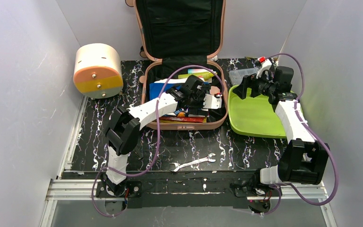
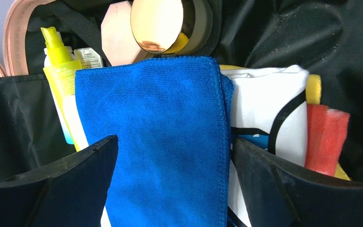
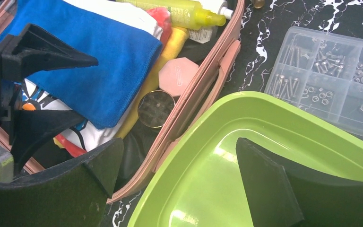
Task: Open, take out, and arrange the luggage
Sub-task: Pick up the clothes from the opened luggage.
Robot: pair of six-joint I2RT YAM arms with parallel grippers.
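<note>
Already the luggage (image 1: 189,126) lies open directly beneath the left gripper (image 2: 175,139), its lid standing upright beyond. So the opening looks done, but nothing seems taken out: a blue cloth (image 2: 160,94), a white garment (image 2: 264,104), a yellow bottle (image 2: 59,71) and a gold-lidded jar (image 2: 163,23) all sit inside. The left gripper's jaws stand wide, one on each side of the blue cloth, not closed on it. The right gripper (image 3: 179,142), spread and holding nothing, hovers over the lime-green tray (image 3: 264,109), the luggage just to its left. Nothing shows in the tray, so unpacking and arranging both remain.
</note>
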